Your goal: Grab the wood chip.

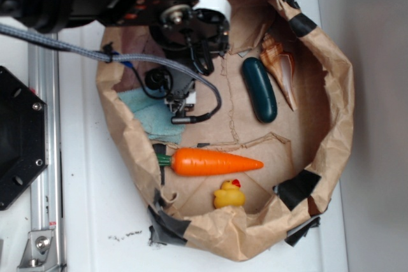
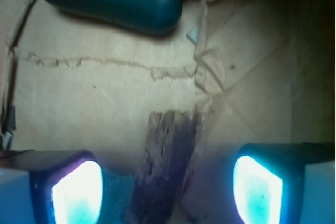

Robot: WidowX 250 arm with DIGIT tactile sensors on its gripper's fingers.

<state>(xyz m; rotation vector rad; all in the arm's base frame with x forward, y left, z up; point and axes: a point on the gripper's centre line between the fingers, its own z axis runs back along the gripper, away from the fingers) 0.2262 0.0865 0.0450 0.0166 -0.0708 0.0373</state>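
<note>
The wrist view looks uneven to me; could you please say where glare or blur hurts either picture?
Wrist view: the claw fingers glow blown-out cyan; the wood chip is soft but its grain reads. Exterior view: the dark arm hides the wood chip; the carrot is evenly lit.

A smooth white tabletop is lying under everything, lit evenly and softly. A silver aluminium rail with bolted brackets is running along its left side, beside a black angular plate. Small dark crumbs are sitting scattered near the front edge.
</note>
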